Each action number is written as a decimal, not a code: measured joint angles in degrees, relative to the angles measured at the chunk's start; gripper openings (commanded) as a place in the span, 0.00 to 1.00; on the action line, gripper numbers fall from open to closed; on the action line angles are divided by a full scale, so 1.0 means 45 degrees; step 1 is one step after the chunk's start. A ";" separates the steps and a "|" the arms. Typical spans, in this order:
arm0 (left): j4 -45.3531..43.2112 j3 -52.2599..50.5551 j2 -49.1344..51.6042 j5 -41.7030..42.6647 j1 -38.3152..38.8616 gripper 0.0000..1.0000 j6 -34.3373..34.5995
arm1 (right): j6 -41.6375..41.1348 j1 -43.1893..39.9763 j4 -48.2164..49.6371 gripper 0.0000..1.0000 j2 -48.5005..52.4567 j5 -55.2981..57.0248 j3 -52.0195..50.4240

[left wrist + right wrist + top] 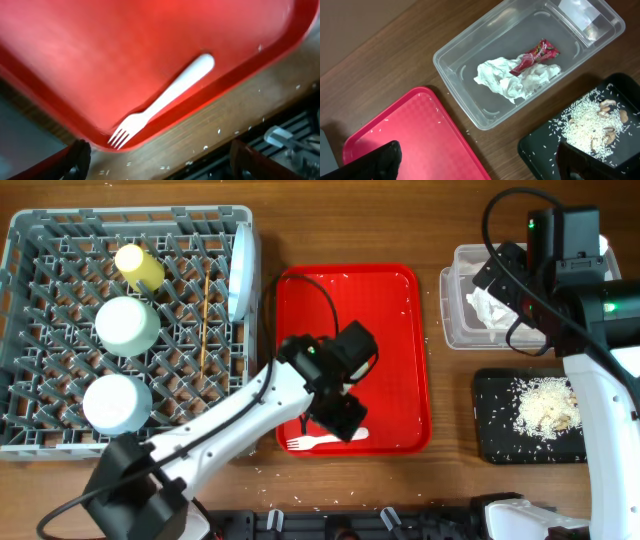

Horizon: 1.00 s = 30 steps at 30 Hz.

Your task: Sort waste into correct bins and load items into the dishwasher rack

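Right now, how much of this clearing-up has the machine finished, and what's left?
Mostly done. The napkin and red wrapper lie in the clear tub, the rice in the black tray. The yellow cup, two bowls, chopsticks and plate sit in the rack. In hand: the left arm's jaws stand open above the white fork on the red tray. Left: getting that fork into the rack.

The left arm point(230, 415) has white links, black joints, a green light point(311, 350) and a black cable point(330, 298) arching toward twelve o'clock. The left gripper point(160, 162) has dark fingers point(75, 157). The right arm point(605, 410) is black and boxy above, white toward five o'clock.
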<state>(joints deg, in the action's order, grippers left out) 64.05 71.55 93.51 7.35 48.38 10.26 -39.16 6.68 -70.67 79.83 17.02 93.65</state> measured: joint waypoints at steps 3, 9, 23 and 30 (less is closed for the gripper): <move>-0.1389 -0.1302 0.0384 0.0442 0.0092 0.96 -0.0719 | 0.0000 0.0000 0.0005 1.00 0.0000 0.0000 0.0000; -0.3026 -0.2322 0.0865 0.0185 0.0092 1.00 -0.3152 | 0.0000 0.0000 0.0000 1.00 0.0000 0.0000 0.0000; -0.4007 -0.2171 0.2487 -0.1059 0.0092 0.72 -0.4653 | 0.0000 0.0000 0.0000 1.00 0.0000 0.0000 0.0000; -0.5906 -0.2123 0.2676 -0.1200 0.0092 0.33 -0.4799 | 0.0000 0.0000 0.0000 1.00 0.0000 0.0000 0.0000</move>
<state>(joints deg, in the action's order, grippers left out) 37.47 62.00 105.56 1.96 48.80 -11.33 -39.16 6.68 -70.67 79.83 17.02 93.65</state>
